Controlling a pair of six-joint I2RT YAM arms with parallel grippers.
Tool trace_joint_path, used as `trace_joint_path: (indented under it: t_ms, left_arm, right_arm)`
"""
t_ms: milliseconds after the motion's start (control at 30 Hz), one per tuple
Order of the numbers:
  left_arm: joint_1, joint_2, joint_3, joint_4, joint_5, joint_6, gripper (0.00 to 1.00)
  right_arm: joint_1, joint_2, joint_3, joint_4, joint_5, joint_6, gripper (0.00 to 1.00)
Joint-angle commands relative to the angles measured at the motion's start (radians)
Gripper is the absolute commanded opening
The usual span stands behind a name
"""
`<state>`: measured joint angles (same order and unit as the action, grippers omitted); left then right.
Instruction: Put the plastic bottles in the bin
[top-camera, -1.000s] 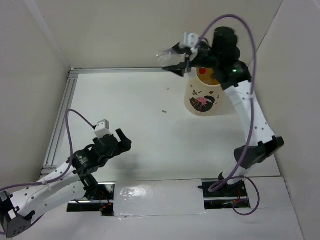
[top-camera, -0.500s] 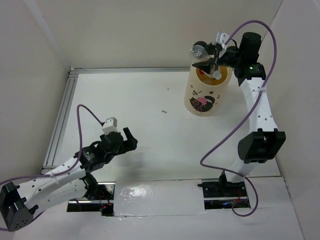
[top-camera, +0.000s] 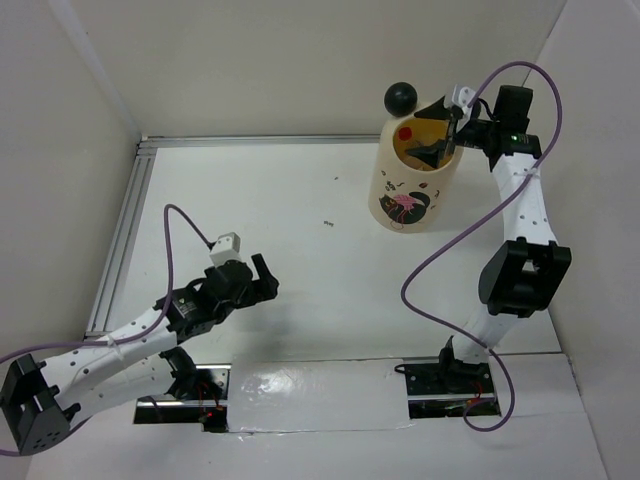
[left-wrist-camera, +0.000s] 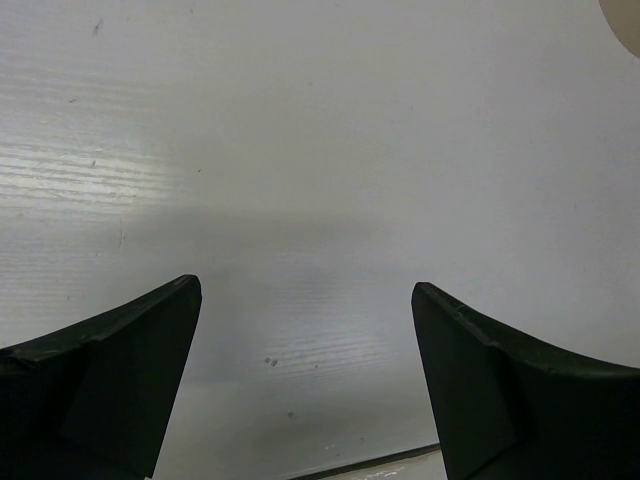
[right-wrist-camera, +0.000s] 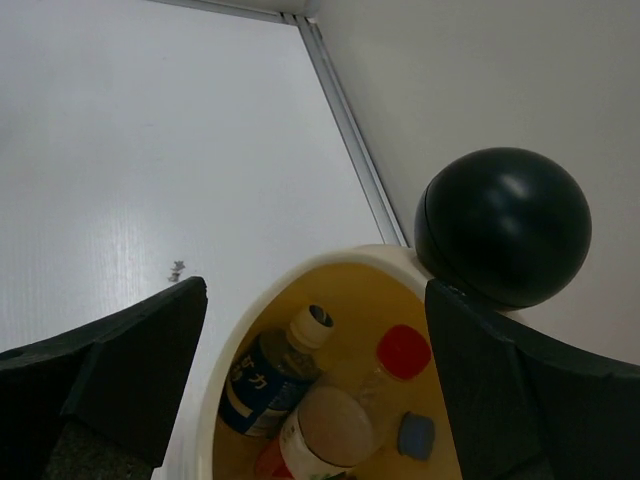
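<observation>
Right end effector hung over the bin, jaws spread, nothing held. Several plastic bottles lay inside, perhaps four or more; the count was hard to read. Left end effector gaped empty above the worktop. No bottle showed outside the bin, so the task looked about done.

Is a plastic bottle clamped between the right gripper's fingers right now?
No. The right gripper hangs open and empty over the tall cream-yellow cylindrical bin, with the small plastic bottles lying inside it.
</observation>
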<state>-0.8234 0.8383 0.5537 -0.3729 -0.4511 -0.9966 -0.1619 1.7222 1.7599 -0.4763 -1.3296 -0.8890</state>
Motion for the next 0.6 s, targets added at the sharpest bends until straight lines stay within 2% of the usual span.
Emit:
trace_joint_path:
  t_ms: [0,67,100,167,200,233,333,367,400,433,567]
  left_arm:
    - [-0.005,0.015,0.063,0.035,0.003,0.022,0.99]
    - [-0.005,0.025,0.074,0.035,0.003,0.033,0.99]
    - [-0.005,0.025,0.074,0.045,0.003,0.033,0.99]
    - [-0.005,0.025,0.074,0.064,0.003,0.056,0.99]
    - [-0.005,0.025,0.074,0.078,0.012,0.065,0.99]
    - [-0.005,0.025,0.074,0.116,0.012,0.100,0.99]
    - [-0.005,0.061,0.094,0.210,0.080,0.212,0.99]
    - [-0.005,0.071,0.110,0.230,0.097,0.242,0.99]
    - [-0.005,0.096,0.120,0.250,0.133,0.269,0.99]
    - [-0.005,0.108,0.141,0.274,0.150,0.318,0.99]
    - [0.032,0.180,0.201,0.293,0.218,0.400,0.99]
  right_arm:
    - [-0.002,0.010,0.013,-0.045,-0.048,-0.045,1.00]
    - [-0.002,-0.005,0.047,-0.083,-0.039,-0.061,1.00]
    - [-0.002,-0.030,0.079,-0.096,-0.039,0.002,1.00]
    - [-0.002,-0.070,0.102,-0.079,0.068,0.144,1.00]
    - [-0.002,-0.117,0.102,-0.043,0.129,0.326,1.00]
    - [-0.002,-0.142,0.102,-0.042,0.239,0.393,1.00]
    - [0.013,-0.223,0.076,-0.175,0.411,0.461,1.00]
    - [0.013,-0.249,0.041,-0.195,0.452,0.490,1.00]
    - [0.013,-0.324,-0.074,-0.170,0.516,0.604,1.00]
    - [0.040,-0.367,-0.139,-0.151,0.700,0.654,1.00]
    - [0.067,-0.567,-0.410,-0.108,1.057,0.714,1.00]
